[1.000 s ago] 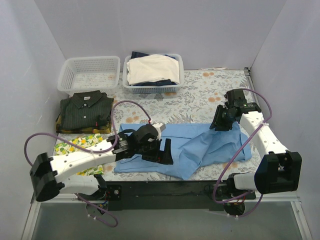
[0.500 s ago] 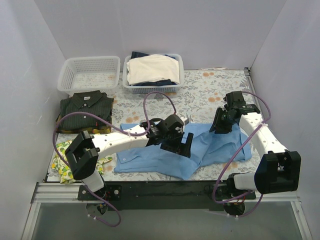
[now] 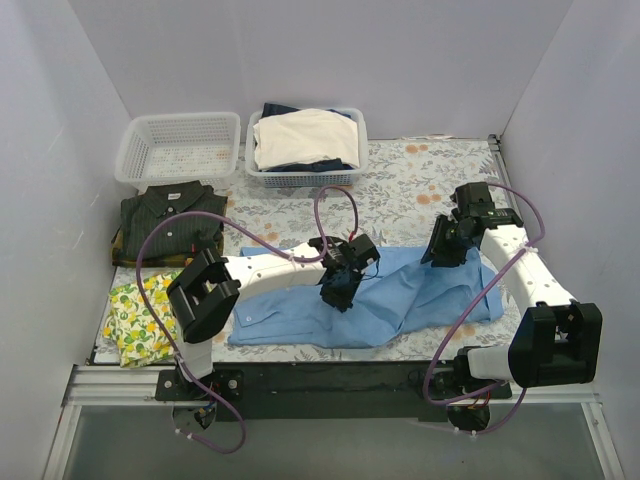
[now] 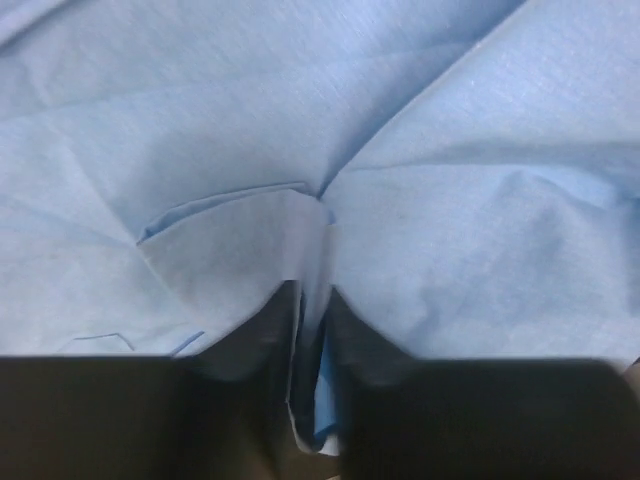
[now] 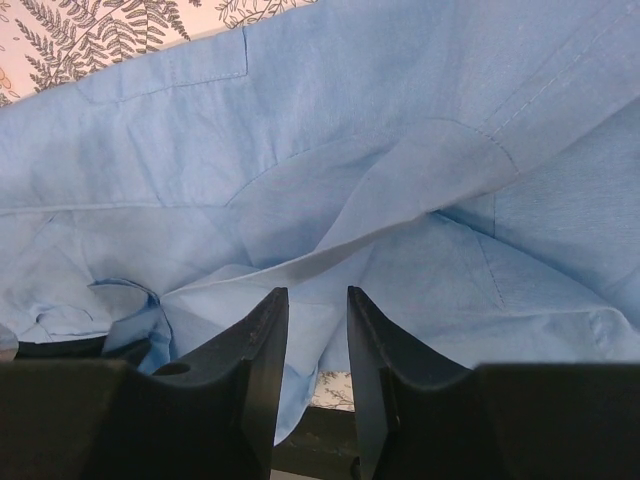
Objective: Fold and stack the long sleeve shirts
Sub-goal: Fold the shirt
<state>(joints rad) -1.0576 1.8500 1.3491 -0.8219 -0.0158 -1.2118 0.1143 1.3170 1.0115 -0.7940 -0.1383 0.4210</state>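
Reaching much lower than a second ago with the left gripper (image 3: pixel 338 294), now over the middle of the light blue shirt (image 3: pixel 285 318), and closing down from wide open. Pinching a raised ridge of the blue cloth between the left fingers (image 4: pixel 262 335), with creases fanning out from the pinch in the left wrist view. Hovering over the shirt's right part with the right gripper (image 3: pixel 441 252), hardly moved from before; in the right wrist view, jaws standing a little apart with nothing caught in the gap.

Showing the blue shirt spread flat but rumpled on the near half of the floral table (image 3: pixel 400 195), long axis running left to right between the two arms. Hiding part of its middle under the left arm. Losing the collar and sleeves among the folds, so not telling which way the shirt is heading.

Also showing the dark pinstriped shirt (image 3: pixel 170 225), folded at the far left, collar toward the back wall, well apart from the blue one. Just in front of it, showing a lemon-print cloth (image 3: pixel 135 322) at the left front edge. Along the back, showing an empty white basket (image 3: pixel 128 165) beside a second basket (image 3: pixel 300 180), the latter holding a cream garment (image 3: pixel 305 135) over something dark and mostly hidden.
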